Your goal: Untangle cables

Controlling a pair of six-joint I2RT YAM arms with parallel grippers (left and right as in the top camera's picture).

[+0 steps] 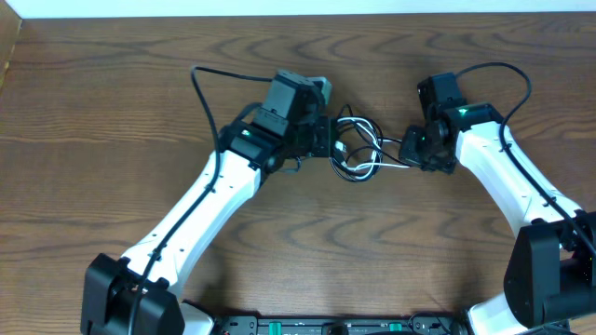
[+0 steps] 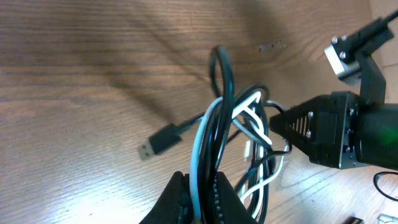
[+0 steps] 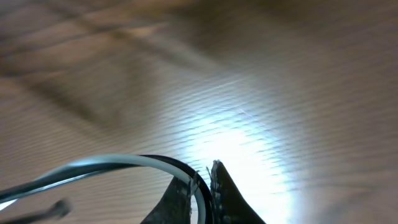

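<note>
The cables (image 1: pixel 359 153) form a small tangle of black and white loops above the wooden table (image 1: pixel 121 112), between my two grippers. My left gripper (image 1: pixel 328 141) is at the tangle's left side. In the left wrist view it (image 2: pixel 200 194) is shut on a white cord and black cords of the bundle (image 2: pixel 219 106), and a black USB plug (image 2: pixel 155 142) hangs free to the left. My right gripper (image 1: pixel 411 149) is at the tangle's right side. In the right wrist view it (image 3: pixel 203 186) is shut on a white and a black cord (image 3: pixel 112 164) that curve off to the left.
Thicker black wires (image 1: pixel 207 102) run from the arms themselves. The right gripper's black body (image 2: pixel 323 127) sits close to the bundle in the left wrist view. Bare wood surrounds the tangle, and the table's far edge (image 1: pixel 298 13) lies at the top.
</note>
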